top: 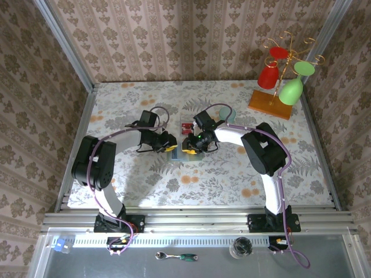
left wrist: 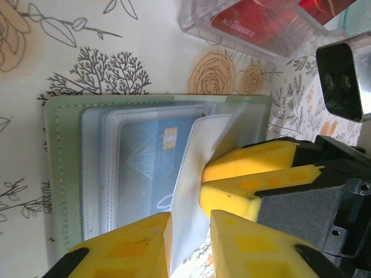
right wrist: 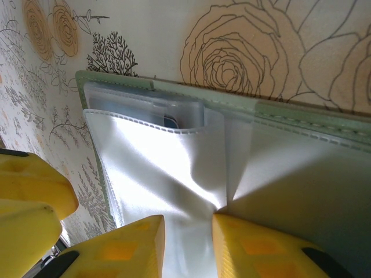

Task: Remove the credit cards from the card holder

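Mid-table, the card holder (left wrist: 61, 174) lies open, blue credit card (left wrist: 148, 165) pocketed. My right gripper (right wrist: 188, 243) is open at a clear sleeve (right wrist: 156, 168); whether the left gripper (left wrist: 190, 246) holds it I cannot tell. A tug could drag the whole holder.

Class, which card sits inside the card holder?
The blue card, behind a clear sleeve; the red cards lie in the clear box beyond.

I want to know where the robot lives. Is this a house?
Probably a robot test booth made homey: robot arms bolted to a metal rail, wallpapered walls, a flowered table.
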Robot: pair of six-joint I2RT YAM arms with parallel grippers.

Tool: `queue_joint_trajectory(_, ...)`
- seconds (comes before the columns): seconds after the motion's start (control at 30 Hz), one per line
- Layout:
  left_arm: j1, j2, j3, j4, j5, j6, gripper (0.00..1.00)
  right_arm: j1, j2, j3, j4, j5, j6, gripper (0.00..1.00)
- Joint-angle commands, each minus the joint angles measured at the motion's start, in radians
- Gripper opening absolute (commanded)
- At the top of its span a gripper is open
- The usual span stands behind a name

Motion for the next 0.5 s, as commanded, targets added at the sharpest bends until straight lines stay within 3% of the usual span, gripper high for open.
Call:
queue_joint_trajectory(0.0,-0.005,0.01,0.001,0.024,0.026,-0.027,0.25,-0.005,-0.011,-0.031,-0.02,0.015,0.007,0.29)
queue_joint_trajectory(0.47,-0.022,0.04,0.004,-0.007,0.025,-0.026,0.25,-0.006,-0.01,-0.039,-0.01,0.01,0.01,0.29)
